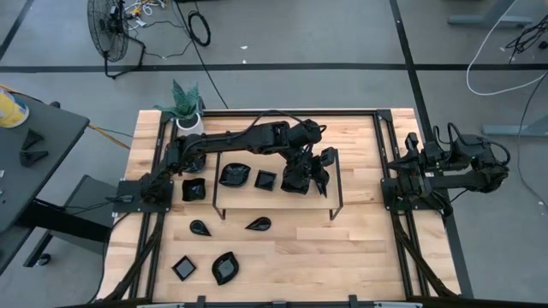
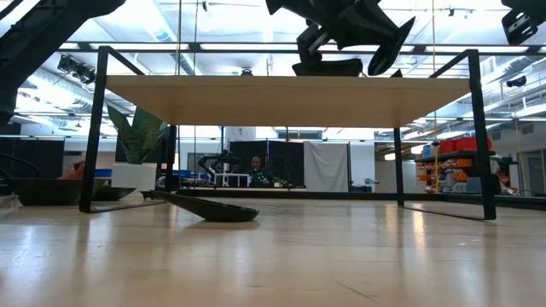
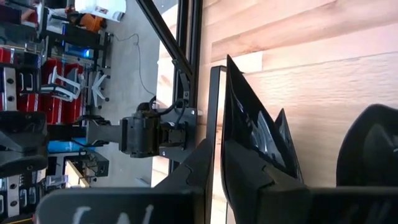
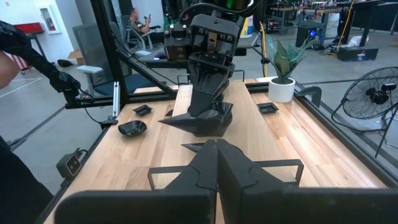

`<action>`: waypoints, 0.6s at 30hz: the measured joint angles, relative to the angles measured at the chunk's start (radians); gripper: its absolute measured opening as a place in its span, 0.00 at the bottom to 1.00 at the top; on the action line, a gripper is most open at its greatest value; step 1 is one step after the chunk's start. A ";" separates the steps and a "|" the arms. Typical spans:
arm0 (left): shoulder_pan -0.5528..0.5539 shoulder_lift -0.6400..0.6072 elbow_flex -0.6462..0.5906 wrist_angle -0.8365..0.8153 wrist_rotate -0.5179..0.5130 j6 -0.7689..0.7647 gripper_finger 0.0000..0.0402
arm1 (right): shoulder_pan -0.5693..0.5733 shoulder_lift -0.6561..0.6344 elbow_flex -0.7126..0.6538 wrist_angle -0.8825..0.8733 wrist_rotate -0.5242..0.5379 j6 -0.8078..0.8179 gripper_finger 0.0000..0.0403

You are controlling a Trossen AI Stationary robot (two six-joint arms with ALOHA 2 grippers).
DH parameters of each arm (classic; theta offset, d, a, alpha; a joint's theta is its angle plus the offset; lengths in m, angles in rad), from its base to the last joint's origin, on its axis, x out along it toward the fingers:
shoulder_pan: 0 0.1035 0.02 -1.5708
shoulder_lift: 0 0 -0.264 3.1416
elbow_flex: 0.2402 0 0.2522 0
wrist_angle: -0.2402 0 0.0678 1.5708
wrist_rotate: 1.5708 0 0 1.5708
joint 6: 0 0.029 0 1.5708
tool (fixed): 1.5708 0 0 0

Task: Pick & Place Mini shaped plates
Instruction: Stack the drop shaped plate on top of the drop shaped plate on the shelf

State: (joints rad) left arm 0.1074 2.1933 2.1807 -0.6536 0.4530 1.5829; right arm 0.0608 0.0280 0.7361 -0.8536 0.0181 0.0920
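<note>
The left gripper (image 3: 219,177) is clamped on the rim of a glossy black pointed plate (image 3: 252,134), which stands edgewise beyond the fingers (image 3: 249,186). Past it lies the pale wood table (image 3: 311,68), the black frame rail (image 3: 189,37), and the right arm (image 3: 143,134) farther off.

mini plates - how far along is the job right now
Done: hard to say; no finished pile shows. In hand: the left gripper is shut on one black plate, held above the table over the wire frame. Left: several plates lie loose, some on the frame's raised wooden shelf, others on the table in front. The right gripper waits shut at the right edge.
</note>
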 joint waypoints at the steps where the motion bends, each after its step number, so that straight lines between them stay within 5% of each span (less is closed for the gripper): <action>1: 0.000 0.000 0.000 0.000 0.000 0.000 0.11 | 0.000 0.000 0.000 0.000 0.000 0.000 0.01; 18: 0.000 0.000 0.000 0.000 -0.005 -0.005 0.22 | 0.000 0.000 0.000 0.000 0.000 0.000 0.01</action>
State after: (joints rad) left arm 0.1074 2.1933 2.1807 -0.6537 0.4480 1.5776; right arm 0.0608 0.0280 0.7361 -0.8536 0.0181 0.0917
